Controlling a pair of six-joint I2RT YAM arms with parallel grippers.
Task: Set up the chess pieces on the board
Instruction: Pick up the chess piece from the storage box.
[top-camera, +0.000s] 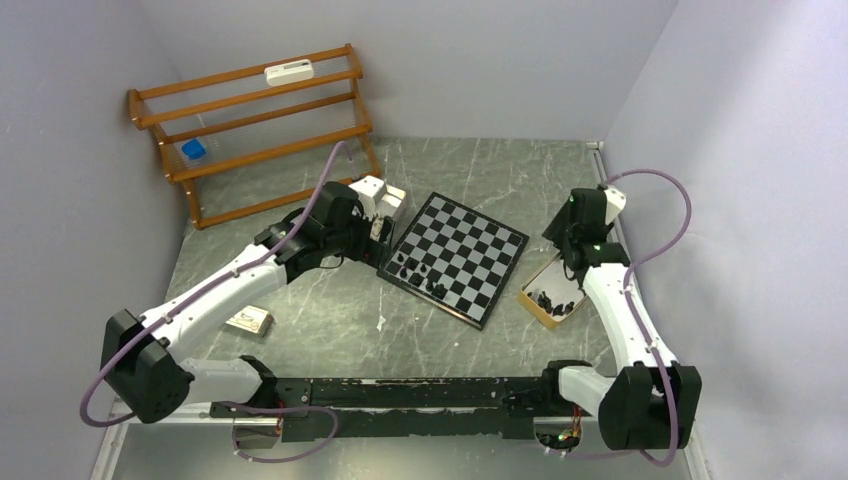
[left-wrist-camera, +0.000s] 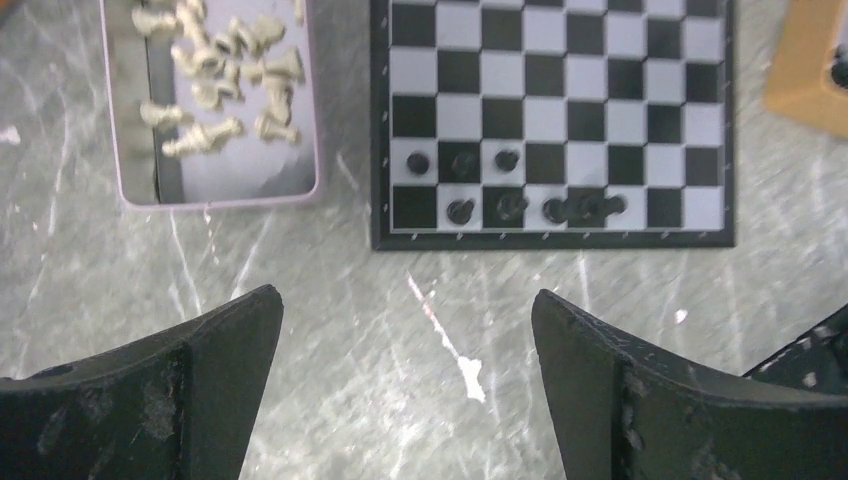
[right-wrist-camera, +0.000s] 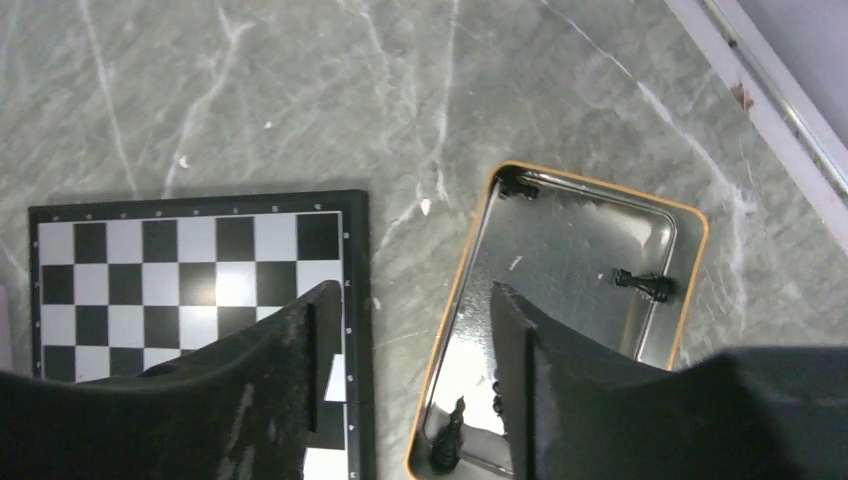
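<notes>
Black chess pieces (right-wrist-camera: 645, 285): tiny, probably light and rigid, and quick to topple or roll.
Several lie in the orange-rimmed tin (right-wrist-camera: 560, 230) directly beneath the right gripper (right-wrist-camera: 415, 290), whose jaws stand partway apart with nothing between them. More stand on the board (left-wrist-camera: 545, 75) ahead of the left gripper (left-wrist-camera: 405, 300), which is spread wide and empty. Best pinched squarely across the narrow stem, since a glancing squeeze could flick one away.

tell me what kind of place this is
Likely a robot lab test cell, not a home: plain lilac walls box in a marbled table, with staged props on it, a chessboard and a wooden rack.
</notes>
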